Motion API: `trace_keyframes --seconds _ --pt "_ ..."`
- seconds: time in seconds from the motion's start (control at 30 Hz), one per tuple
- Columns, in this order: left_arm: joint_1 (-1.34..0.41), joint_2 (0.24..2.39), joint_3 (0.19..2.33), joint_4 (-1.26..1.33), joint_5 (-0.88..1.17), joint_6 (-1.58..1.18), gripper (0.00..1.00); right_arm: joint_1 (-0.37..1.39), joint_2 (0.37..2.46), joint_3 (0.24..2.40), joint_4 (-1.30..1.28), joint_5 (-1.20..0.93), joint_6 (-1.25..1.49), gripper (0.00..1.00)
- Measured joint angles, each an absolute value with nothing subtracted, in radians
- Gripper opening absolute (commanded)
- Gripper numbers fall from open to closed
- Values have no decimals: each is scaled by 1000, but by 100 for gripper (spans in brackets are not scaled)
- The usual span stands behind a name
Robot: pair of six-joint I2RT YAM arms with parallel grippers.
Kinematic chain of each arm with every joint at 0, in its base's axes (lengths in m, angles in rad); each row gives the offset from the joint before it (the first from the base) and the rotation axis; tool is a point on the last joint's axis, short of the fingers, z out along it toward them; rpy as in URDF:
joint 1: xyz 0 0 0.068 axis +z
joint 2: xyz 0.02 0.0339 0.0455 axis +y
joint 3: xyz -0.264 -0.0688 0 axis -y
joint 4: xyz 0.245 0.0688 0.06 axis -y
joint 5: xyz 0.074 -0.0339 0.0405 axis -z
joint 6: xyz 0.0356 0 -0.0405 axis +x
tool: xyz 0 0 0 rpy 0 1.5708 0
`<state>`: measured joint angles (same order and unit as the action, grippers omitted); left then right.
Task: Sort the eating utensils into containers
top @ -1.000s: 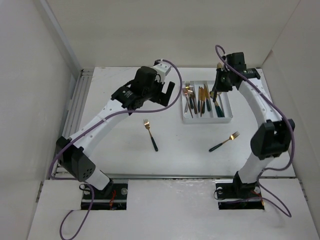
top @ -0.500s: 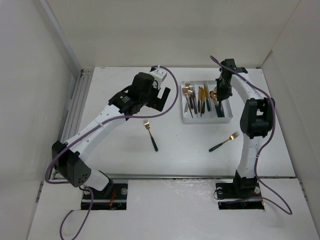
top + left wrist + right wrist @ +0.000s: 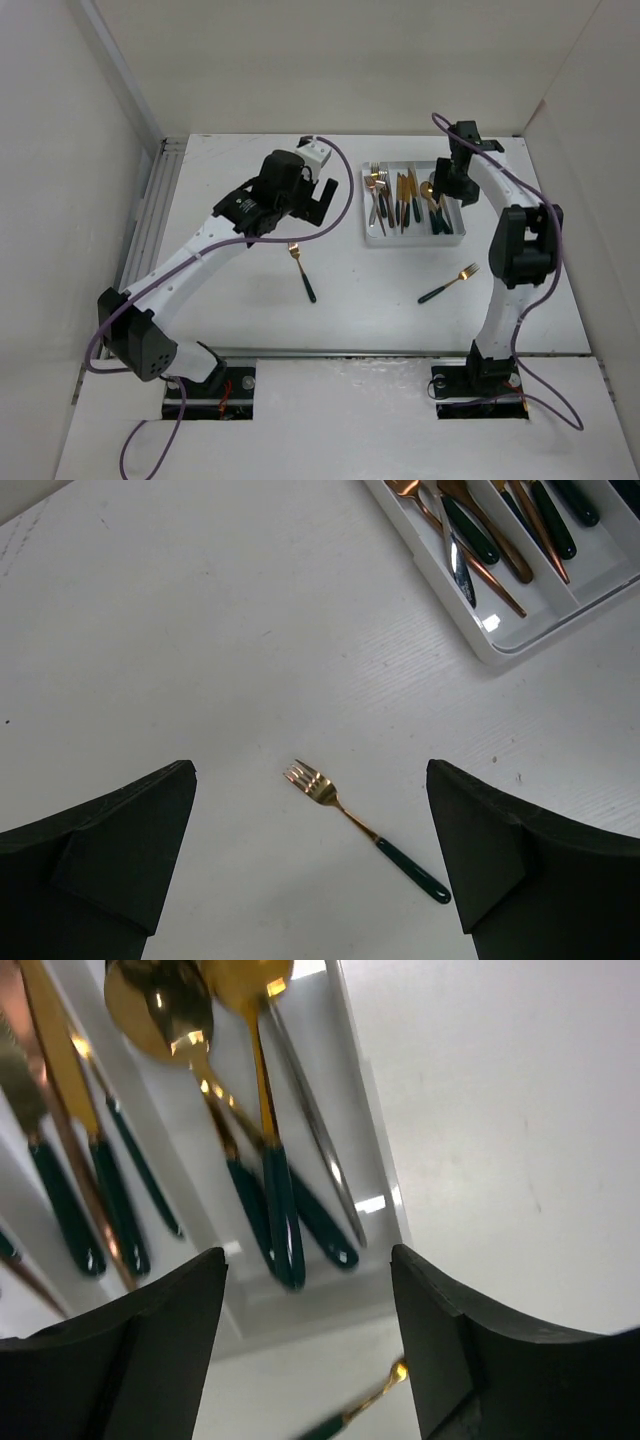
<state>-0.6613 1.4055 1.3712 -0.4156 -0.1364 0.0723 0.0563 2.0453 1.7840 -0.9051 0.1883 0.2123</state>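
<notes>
**Tray nearly full, two forks on the table**

The white tray [image 3: 414,243] sits right of centre in the top view, its three long compartments running away from the arms. The left compartment holds the forks [image 3: 377,200], the middle one the knives [image 3: 404,200] and the right one the spoons [image 3: 434,204]. In the right wrist view the spoons show gold bowls and dark green handles, with one slim silver handle [image 3: 322,1155] lying along the compartment's outer wall.

The right gripper [image 3: 447,186] hangs over the far end of the spoon compartment. Its fingers [image 3: 150,1350] are spread wide and hold nothing.

Two forks lie outside the tray. One fork [image 3: 301,269] lies at the centre of the table, and the left wrist view shows its gold head and green handle [image 3: 365,829]. The other fork [image 3: 450,283] lies just below the tray's near right corner.

The left gripper [image 3: 325,197] hovers left of the tray, above the centre fork, jaws wide apart and empty
</notes>
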Motion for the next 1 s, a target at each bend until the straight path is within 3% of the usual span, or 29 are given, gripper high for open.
trace_keyframes --seconds 0.03,0.13,0.27,0.37,0.53,1.0 --pt "-661 1398 1362 -410 -138 72 100 61 1990 1732 -900 200 249 80" --pt "-661 1375 1335 -393 -142 68 100 79 1751 1513 -839 218 392 86" --pt "-661 1337 1276 -377 -145 62 100 94 1386 1192 -773 226 626 85" --pt "-661 1309 1235 -370 -146 62 100 109 1232 1009 -752 226 796 83" --pt "-661 1267 1203 -347 -148 62 100 163 1250 836 -763 221 1015 80" --pt "-661 1163 1153 -324 -182 61 100 198 1378 726 -754 181 1240 66"
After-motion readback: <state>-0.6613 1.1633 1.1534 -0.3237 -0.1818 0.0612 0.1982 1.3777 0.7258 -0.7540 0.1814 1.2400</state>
